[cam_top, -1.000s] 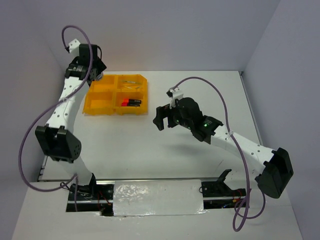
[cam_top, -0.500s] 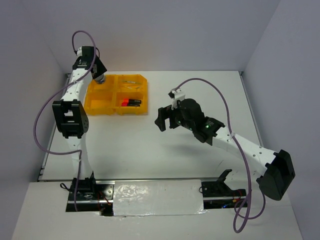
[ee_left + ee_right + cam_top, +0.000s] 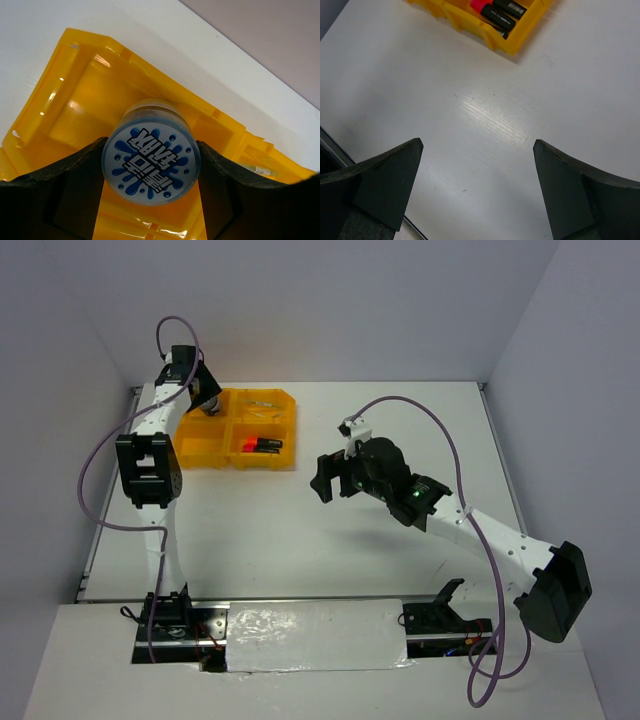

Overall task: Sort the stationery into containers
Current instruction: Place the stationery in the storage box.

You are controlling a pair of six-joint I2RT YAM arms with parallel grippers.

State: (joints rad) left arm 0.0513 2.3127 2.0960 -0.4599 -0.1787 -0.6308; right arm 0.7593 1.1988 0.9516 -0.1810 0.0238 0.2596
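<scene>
Sorting is coming to a drop. The left hand [image 3: 204, 396] is hanging over the far-left corner of the orange-yellow tray [image 3: 232, 467], pinching a grey-blue roll [image 3: 148, 159] across its round sides. Its fingers [image 3: 75, 170] are pressing on opposite flanks, so the printed flat face is pointing at the wrist camera. Gripping the curved wall is probably keeping the roll from slipping, and it is leaving the far end free to go down first.

The roll is hovering above the tray's far-left compartment, which is looking bare beneath it. Whether it is touching the tray's floor I cannot tell. That compartment is probably being chosen because those on the tray's right side are taken. Black markers [image 3: 262, 445], some with red caps, are lying in the near-right one, and thin pens [image 3: 262, 405] are lying in the far-right one, each kind sitting by itself.

The right hand [image 3: 324, 480] is hovering to the right of the tray, well apart from it, spread wide and holding nothing above the white bench [image 3: 400, 420]. It is likely waiting there to avoid crowding the left arm over the tray.
</scene>
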